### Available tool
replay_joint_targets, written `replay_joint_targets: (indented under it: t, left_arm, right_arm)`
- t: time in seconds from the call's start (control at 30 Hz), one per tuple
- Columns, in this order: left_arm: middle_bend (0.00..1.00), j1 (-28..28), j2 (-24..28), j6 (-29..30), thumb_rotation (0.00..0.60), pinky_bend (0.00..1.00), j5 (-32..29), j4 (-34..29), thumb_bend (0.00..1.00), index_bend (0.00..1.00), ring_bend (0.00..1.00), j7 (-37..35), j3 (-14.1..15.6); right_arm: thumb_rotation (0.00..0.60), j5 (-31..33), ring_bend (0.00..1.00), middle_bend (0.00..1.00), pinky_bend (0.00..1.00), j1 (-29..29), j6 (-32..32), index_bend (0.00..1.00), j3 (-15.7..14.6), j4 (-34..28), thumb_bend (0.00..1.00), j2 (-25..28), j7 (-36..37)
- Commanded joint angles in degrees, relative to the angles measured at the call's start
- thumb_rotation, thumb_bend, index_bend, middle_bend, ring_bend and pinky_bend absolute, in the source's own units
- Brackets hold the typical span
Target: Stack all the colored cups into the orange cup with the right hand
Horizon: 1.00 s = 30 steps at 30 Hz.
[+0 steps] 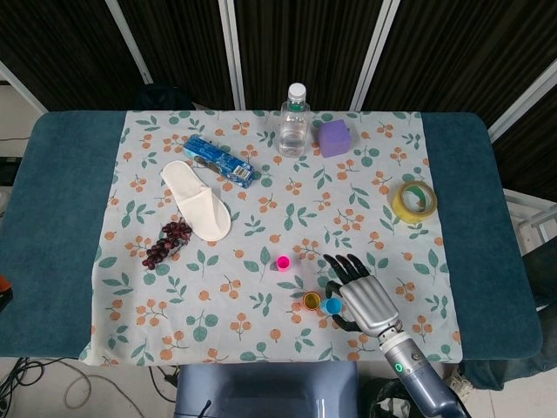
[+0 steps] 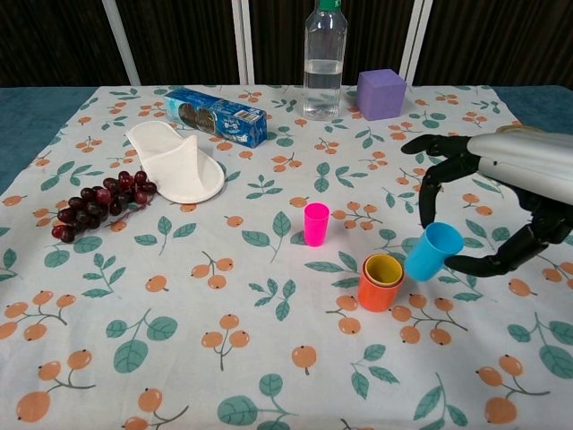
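Orange cup (image 2: 380, 291), with a yellow cup (image 2: 383, 270) nested inside it, stands on the patterned tablecloth (image 2: 269, 358) near the front edge, right of centre. Just beside its rim on the right I see the blue cup (image 2: 432, 252), tilted and lifted off the cloth, pinched between the thumb and the fingers (image 2: 428, 184) of my right hand (image 2: 515, 193); the remaining fingers arch above it. In the head view the same hand (image 1: 361, 296) hangs over the blue cup (image 1: 333, 306), which sits directly beside the orange cup (image 1: 312, 301). A pink cup (image 2: 316, 224) stands upright behind and to the left of the orange one, apart from it. Farther back lie a white slipper (image 2: 175, 161), a bunch of grapes (image 2: 98, 204), a blue box (image 2: 216, 116), a water bottle (image 2: 324, 58), a purple cube (image 2: 380, 94) and a roll of yellow tape (image 1: 412, 200). My left hand appears in neither view.
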Motion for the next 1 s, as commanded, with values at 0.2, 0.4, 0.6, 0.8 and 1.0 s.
replay_joint_targets:
  t: [0.2, 0.4, 0.6, 0.8, 1.0]
  left_arm:
    - [0.01, 0.0, 0.1, -0.1, 0.600, 0.00, -0.1, 0.1, 0.75, 0.15, 0.00, -0.2, -0.1]
    - [0.01, 0.0, 0.1, -0.1, 0.600, 0.00, -0.1, 0.1, 0.75, 0.14, 0.00, -0.3, -0.1]
    - [0.01, 0.0, 0.1, -0.1, 0.600, 0.00, -0.1, 0.1, 0.76, 0.15, 0.00, -0.3, -0.1]
    - [0.01, 0.0, 0.1, 0.0, 0.600, 0.00, -0.1, 0.1, 0.76, 0.15, 0.00, -0.4, -0.1]
    - [0.01, 0.0, 0.2, -0.1, 0.600, 0.00, -0.2, 0.2, 0.76, 0.15, 0.00, -0.5, -0.2]
  right_arm:
    - [0.600, 1.4, 0.01, 0.00, 0.08, 0.4, -0.6, 0.52, 1.2, 0.0, 0.38, -1.9, -1.3]
    - [0.600, 3.0, 0.01, 0.00, 0.08, 1.0, -1.1, 0.52, 2.2, 0.4, 0.38, -3.3, -2.4]
    - [0.600, 4.2, 0.01, 0.00, 0.09, 1.3, -1.4, 0.52, 3.0, 0.5, 0.38, -4.2, -3.2]
    - [0.600, 5.9, 0.01, 0.00, 0.09, 1.8, -1.9, 0.52, 3.7, 1.1, 0.38, -5.1, -3.7]
    - [0.600, 7.5, 0.01, 0.00, 0.09, 2.2, -2.4, 0.52, 4.3, 2.1, 0.38, -6.1, -3.9]
